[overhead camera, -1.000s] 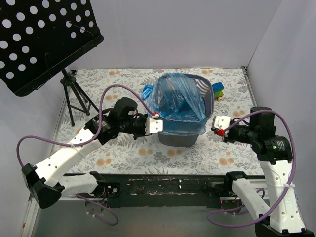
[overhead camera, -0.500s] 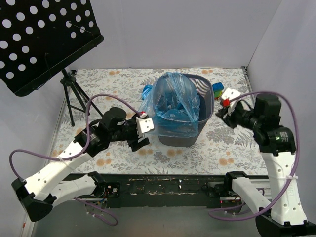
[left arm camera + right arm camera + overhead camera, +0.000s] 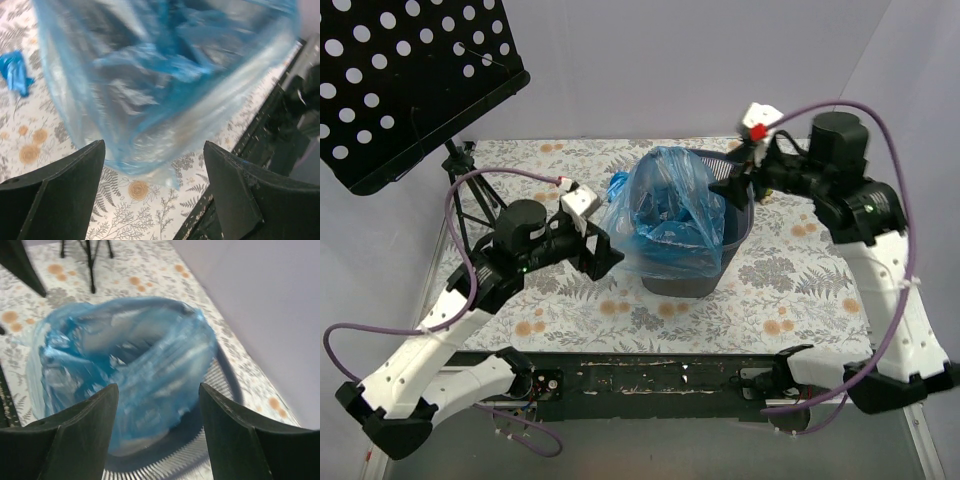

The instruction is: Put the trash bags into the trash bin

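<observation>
1. Trash bags [image 3: 670, 215]: one blue film bag at mid-tabletop [image 3: 800, 290], bunched on the trash bin [image 3: 741, 205]. Its nearest part is a loose skirt hanging outside the bin's near-left wall, low toward the tabletop.
2. Left gripper [image 3: 600, 247]: just beside that skirt, on its left. Fingers are spread wide with nothing between them. The wrist view faces the film, and the fingers look clear of it.
3. Bin contents: the bag's bulk is heaped in the mouth, standing above the rim rather than sunk in. The right part of the mouth shows bare mesh. Cannot tell whether anything lies under the film.
4. Right gripper [image 3: 738, 180]: raised over the bin's far-right rim. Fingers are spread, empty and clear of the bag.
5. Judgement: the step in hand is seating the bag, which is partly in. The next move calls for gathering the outer skirt, lifting it over the rim and pressing the heap down. The film looks slippery, and a sideways shove may slide or tip the bin.
6. Beyond: a small blue scrap [image 3: 618, 184] lies behind the bin's left side. The toy-brick car [image 3: 761, 184] sits toward the far right edge, and the music stand [image 3: 410, 80] is at the far left corner.
</observation>
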`<act>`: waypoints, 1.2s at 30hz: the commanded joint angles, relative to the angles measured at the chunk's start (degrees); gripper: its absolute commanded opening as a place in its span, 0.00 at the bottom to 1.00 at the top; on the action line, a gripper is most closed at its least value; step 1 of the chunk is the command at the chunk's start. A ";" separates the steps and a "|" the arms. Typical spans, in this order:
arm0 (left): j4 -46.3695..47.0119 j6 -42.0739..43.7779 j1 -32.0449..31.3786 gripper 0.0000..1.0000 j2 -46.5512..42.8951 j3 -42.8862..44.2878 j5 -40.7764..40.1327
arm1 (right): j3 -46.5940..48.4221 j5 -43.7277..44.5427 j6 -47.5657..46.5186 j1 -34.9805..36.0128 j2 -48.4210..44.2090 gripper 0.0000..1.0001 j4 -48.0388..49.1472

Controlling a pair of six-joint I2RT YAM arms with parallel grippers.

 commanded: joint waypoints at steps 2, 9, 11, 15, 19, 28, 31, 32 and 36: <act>3.52 -10.48 7.26 0.80 4.75 3.07 2.32 | 9.58 5.52 -1.96 12.21 7.27 0.69 -2.91; 7.04 -11.54 8.94 0.79 4.76 1.66 3.83 | 10.31 21.33 -1.09 23.39 12.74 0.62 -7.23; 6.86 -11.02 9.11 0.79 4.41 1.66 3.65 | 8.90 25.20 -1.34 24.36 12.47 0.61 -6.43; 6.77 -10.92 9.47 0.79 3.71 1.40 3.21 | 6.88 29.08 -1.70 25.33 12.74 0.60 -7.75; 6.86 -11.27 9.82 0.79 3.27 0.88 3.65 | 3.36 29.70 -1.52 26.21 12.12 0.59 -7.40; 8.70 -11.28 9.99 0.79 3.97 -0.97 7.08 | -0.87 42.34 -1.35 26.56 10.89 0.02 -3.45; 10.37 -11.28 9.99 0.79 4.85 -1.76 9.27 | -0.43 45.86 -2.40 26.30 9.66 0.01 -2.65; 11.16 -11.28 9.99 0.79 5.28 -2.02 9.97 | -0.34 46.48 -2.92 25.95 9.14 0.01 -2.65; 14.06 -12.42 9.99 0.79 7.22 -2.91 12.09 | 0.72 45.61 -3.98 21.92 7.46 0.01 -3.53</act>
